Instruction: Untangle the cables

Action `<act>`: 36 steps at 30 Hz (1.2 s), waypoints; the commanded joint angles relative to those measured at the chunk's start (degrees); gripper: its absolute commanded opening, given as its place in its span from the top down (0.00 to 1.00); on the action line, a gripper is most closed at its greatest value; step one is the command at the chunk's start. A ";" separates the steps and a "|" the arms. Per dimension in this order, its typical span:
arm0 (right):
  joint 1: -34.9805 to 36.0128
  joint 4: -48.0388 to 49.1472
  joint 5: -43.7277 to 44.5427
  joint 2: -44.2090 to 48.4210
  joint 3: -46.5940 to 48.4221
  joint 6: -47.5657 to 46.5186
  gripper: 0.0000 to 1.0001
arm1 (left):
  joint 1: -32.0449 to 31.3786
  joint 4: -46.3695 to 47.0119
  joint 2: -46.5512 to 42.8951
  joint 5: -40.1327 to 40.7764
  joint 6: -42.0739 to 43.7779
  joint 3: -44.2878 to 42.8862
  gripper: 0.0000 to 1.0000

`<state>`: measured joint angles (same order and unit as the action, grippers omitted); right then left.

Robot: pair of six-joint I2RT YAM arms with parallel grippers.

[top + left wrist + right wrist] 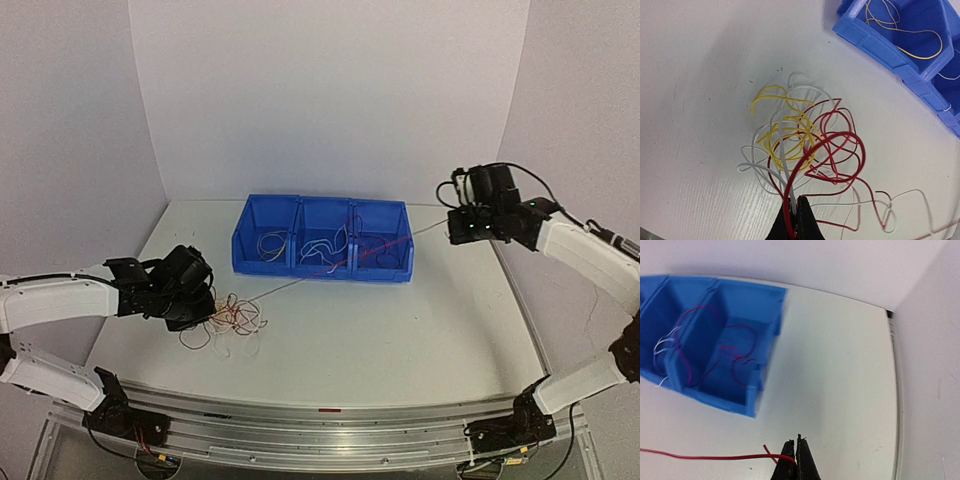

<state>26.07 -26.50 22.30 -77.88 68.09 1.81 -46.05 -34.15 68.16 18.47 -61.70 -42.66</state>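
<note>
A loose tangle of red, white and yellow cables (232,320) lies on the table left of centre. My left gripper (205,315) sits low at its left edge. In the left wrist view that gripper (796,201) is shut on a red cable (809,154) and a white one rising from the tangle. My right gripper (456,228) hangs raised at the right of the blue bin. It (795,444) is shut on the end of a red cable (715,457). That strand (345,265) runs taut from the tangle across the bin to the right gripper.
The blue bin (320,272) has three compartments and stands mid-table, with yellow, white and red cables sorted inside. Its corner (880,47) shows in the left wrist view, and its wall (715,400) in the right wrist view. The table's right edge (896,390) lies close to the right gripper.
</note>
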 commanded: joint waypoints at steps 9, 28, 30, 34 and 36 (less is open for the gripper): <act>-31.59 -11.86 -7.95 5.32 4.22 12.89 1.00 | 2.02 -15.87 1.21 9.38 -9.19 -4.95 1.00; -52.21 -19.76 -19.40 -6.55 21.40 15.13 1.00 | 5.71 -26.39 -10.58 11.28 -14.30 -0.37 1.00; -53.30 -20.60 -16.34 -7.33 23.09 14.54 1.00 | 6.02 -29.82 -10.13 13.25 -16.61 -1.24 1.00; -57.33 -22.86 -19.24 -9.15 26.54 15.65 1.00 | 8.32 -37.59 -9.23 16.15 -20.49 -4.43 1.00; -57.62 -22.78 -23.73 -8.79 26.50 14.89 1.00 | 8.47 -35.17 -9.46 15.69 -18.06 -4.86 1.00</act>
<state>-26.73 -50.26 -0.37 -85.61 91.71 14.05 -38.56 -66.00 58.77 31.13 -79.31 -44.02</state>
